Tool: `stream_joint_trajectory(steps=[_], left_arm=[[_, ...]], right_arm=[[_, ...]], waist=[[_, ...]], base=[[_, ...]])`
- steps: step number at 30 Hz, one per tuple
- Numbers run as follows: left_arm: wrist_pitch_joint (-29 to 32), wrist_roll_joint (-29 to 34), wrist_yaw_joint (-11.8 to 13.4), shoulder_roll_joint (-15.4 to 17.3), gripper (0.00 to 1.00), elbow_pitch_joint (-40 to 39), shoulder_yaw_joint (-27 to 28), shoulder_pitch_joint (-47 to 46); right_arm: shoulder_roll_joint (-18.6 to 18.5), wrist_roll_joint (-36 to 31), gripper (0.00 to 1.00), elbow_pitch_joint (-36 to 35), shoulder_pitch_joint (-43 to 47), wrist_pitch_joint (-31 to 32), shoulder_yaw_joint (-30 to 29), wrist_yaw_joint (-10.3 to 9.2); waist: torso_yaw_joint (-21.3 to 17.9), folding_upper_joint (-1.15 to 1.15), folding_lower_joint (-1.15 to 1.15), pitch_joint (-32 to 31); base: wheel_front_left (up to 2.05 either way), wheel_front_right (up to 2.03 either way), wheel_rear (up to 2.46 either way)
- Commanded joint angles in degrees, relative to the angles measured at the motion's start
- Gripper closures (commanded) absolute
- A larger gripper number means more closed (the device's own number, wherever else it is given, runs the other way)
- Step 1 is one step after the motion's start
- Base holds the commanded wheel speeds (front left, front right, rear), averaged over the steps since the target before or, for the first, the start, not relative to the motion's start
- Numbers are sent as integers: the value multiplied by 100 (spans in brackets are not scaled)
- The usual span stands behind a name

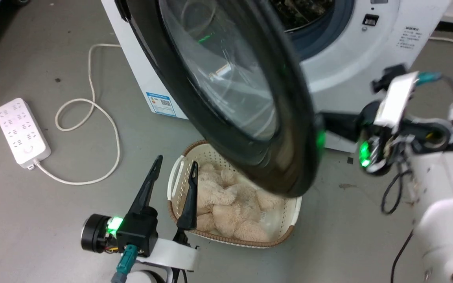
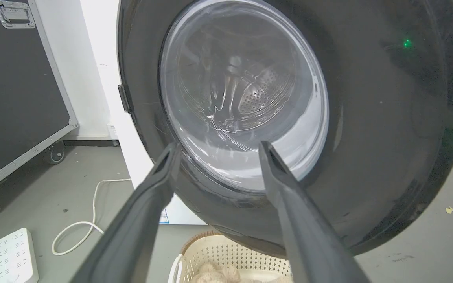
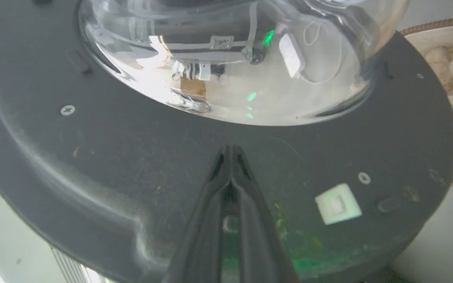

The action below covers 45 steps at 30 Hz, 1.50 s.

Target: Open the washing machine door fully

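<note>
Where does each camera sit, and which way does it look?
Head view: from the head, down onto the washing machine door; left gripper and right gripper show.
Left wrist view: left wrist, facing the door's outer face; its spread fingers show.
Right wrist view: right wrist, facing the door's inner rim; its closed fingers show.
Shared: head and left wrist views both see the basket.

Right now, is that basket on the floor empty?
No, the basket holds a fluffy beige pile, plain in the head view.
</note>
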Motion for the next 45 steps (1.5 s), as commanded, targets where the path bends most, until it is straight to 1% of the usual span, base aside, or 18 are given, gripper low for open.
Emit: stream_joint_trajectory(steps=[1,8,15,16,17,18,21,27,31,34,35,36,39,40,41,42,43,45], left_arm=[[-30,-22,-28,1,0,25,-13,95],[-30,-57,-54,-20,0,80,-54,333],[-30,-13,-62,-9,0,78,-12,428],[-30,-10,-56,-8,0,73,5,427],[-30,-9,-52,-6,0,66,25,428],[-30,-9,-46,-3,0,58,45,433],[-30,-7,-26,16,0,39,113,457],[-30,-92,-12,11,0,-40,285,461],[-30,-145,8,44,0,-75,502,452],[-30,-182,27,99,0,-108,703,499],[-30,-182,27,99,0,-108,703,499],[-30,-193,17,134,0,-114,792,544],[-30,-239,-38,160,0,-116,868,640],[-30,-239,-38,160,0,-116,868,640],[-30,-321,-52,150,0,-80,936,711],[-30,-321,-52,150,0,-80,936,711],[-30,-443,-89,130,0,-42,996,754],[-30,-476,-127,134,0,-17,1001,771]], right_arm=[[52,253,100,-60,243,-32,273,6],[53,1545,100,-681,1053,-574,2024,6],[53,2059,100,-1010,1322,-1213,3021,6],[53,2078,81,-1026,1330,-1338,3067,6],[53,2079,45,-1032,1334,-1468,3089,6],[53,2070,0,-1019,1335,-1584,3094,6],[-7,1949,0,-1182,1326,-1892,3048,6],[-669,1134,0,-2186,1650,-3176,2733,6],[-1441,-374,0,-3324,2057,-4468,2936,6],[-1812,-1365,0,-3879,2419,-5433,2936,6],[-1812,-1365,0,-3879,2419,-5433,2936,6],[-1973,-2027,0,-4086,2674,-5978,2854,6],[-2068,-3047,0,-4333,3084,-6623,2674,6],[-2068,-3047,0,-4333,3084,-6623,2674,6],[-2094,-3900,0,-4490,3364,-6978,2478,6],[-2094,-3900,0,-4490,3364,-6978,2478,6],[-1931,-4603,0,-4636,3718,-7213,2215,6],[-1759,-4838,0,-4702,3901,-7321,2003,6]], waist=[[44,0,1,-61],[186,0,1,-235],[281,0,1,-308],[282,0,1,-314],[276,0,1,-323],[260,0,1,-334],[162,0,1,-363],[-117,0,1,-381],[-301,0,1,-460],[-473,0,1,-553],[-473,0,1,-553],[-574,0,1,-623],[-711,0,1,-720],[-711,0,1,-720],[-774,0,1,-765],[-774,0,1,-765],[-820,0,1,-808],[-840,0,1,-823]], base=[[0,0,0],[0,0,0],[0,0,0],[0,0,0],[0,0,0],[0,0,0],[0,0,0],[0,0,0],[0,0,0],[0,0,0],[0,0,0],[0,0,0],[0,0,0],[0,0,0],[0,0,0],[0,0,0],[0,0,0],[0,0,0]])
